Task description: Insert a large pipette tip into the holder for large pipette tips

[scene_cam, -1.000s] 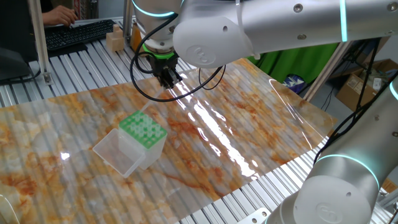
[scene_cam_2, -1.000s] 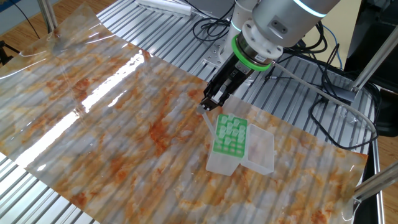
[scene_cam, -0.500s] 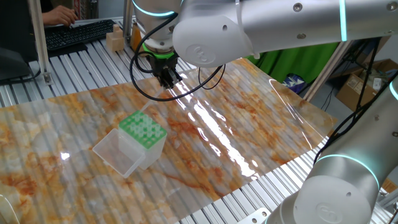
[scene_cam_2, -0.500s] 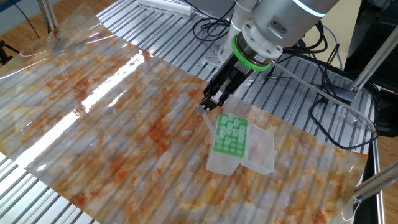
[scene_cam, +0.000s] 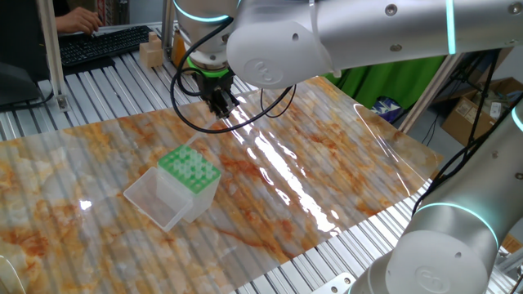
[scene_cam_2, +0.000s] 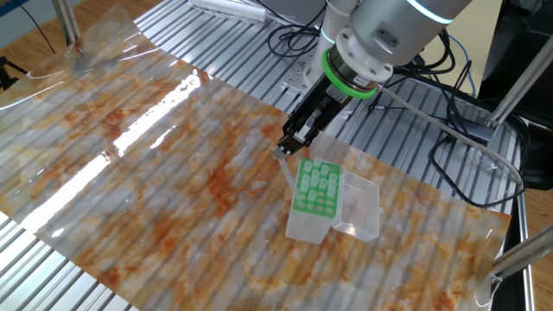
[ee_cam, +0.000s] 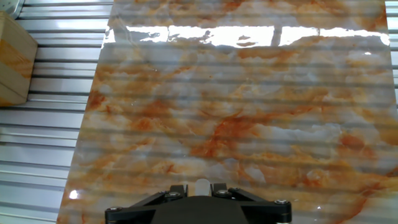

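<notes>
The holder has shifted slightly; the gripper still pinches the pipette tip.

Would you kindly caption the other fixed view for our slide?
Gripper holds large pipette tip slanting beside the green-racked holder.

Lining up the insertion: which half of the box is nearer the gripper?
The green-topped half, the rack with rows of holes. It sits next to the gripper; the plain clear lid lies open on its far side.
</notes>
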